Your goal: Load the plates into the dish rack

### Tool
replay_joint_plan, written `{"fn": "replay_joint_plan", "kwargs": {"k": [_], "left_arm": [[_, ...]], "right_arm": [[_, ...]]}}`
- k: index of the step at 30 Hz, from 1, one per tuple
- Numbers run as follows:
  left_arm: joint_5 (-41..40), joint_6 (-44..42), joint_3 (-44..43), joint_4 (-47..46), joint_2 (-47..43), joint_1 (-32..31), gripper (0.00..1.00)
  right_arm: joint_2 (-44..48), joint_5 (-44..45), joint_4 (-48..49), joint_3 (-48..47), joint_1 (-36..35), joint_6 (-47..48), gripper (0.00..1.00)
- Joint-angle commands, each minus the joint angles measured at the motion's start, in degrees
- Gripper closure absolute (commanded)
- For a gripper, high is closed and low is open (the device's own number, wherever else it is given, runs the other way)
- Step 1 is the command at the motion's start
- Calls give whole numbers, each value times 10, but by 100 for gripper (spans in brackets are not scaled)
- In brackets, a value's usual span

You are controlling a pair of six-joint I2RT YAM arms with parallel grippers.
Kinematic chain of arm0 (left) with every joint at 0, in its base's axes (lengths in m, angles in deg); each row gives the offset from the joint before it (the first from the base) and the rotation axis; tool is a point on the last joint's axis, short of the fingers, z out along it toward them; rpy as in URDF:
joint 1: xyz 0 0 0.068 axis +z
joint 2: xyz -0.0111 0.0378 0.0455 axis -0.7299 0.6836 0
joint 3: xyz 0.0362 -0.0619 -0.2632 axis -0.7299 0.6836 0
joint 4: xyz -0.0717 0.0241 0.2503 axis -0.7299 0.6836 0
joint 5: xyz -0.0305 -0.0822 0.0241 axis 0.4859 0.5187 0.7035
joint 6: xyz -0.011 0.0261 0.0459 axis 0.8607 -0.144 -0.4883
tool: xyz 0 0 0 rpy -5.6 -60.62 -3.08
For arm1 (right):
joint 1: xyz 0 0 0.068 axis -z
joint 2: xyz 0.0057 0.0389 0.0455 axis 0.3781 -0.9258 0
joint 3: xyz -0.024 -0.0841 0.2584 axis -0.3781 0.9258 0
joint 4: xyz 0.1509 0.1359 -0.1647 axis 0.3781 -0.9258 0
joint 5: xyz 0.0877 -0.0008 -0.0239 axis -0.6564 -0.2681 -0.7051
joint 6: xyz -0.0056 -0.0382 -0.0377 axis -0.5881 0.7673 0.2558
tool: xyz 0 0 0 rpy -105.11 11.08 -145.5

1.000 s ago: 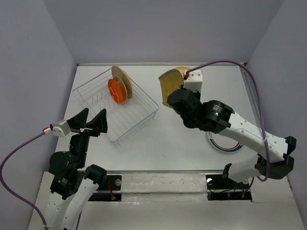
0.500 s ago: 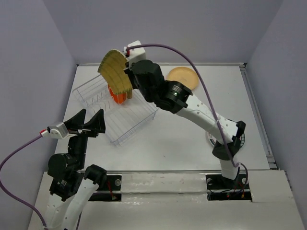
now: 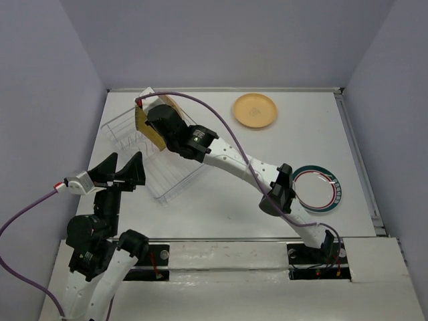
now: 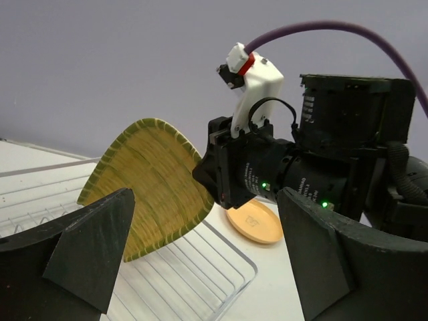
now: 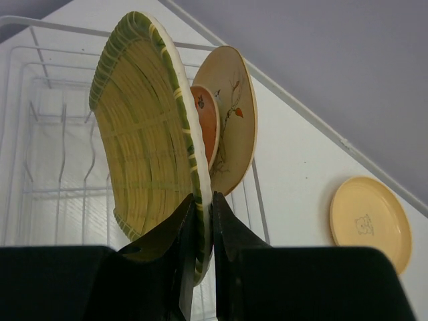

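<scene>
- Showing a ribbed, faintly shiny surface on the yellow plate (image 5: 147, 134) (weave-like texture across the face).
- Gleaming as thin, smooth coated wire in the dish rack (image 3: 167, 175).
- Looking matt, black and plastic on the right gripper (image 5: 202, 214).

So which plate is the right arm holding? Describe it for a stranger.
Find the white wire dish rack at the table's far left. Over it, the right gripper pinches a squarish yellow plate on edge by its rim. Unlike the small red-orange plate and round tan plate standing beside it, it is ribbed, with green streaks.
</scene>
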Motion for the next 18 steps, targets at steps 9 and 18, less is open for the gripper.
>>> {"fn": "replay_joint_plan", "kwargs": {"k": [9, 18], "left_arm": [[-3, -9, -4, -24, 4, 4, 1], [-1, -9, -3, -25, 3, 5, 1]], "right_arm": [[-48, 108, 174, -52, -1, 99, 93], [-59, 141, 205, -41, -1, 103, 93]]}}
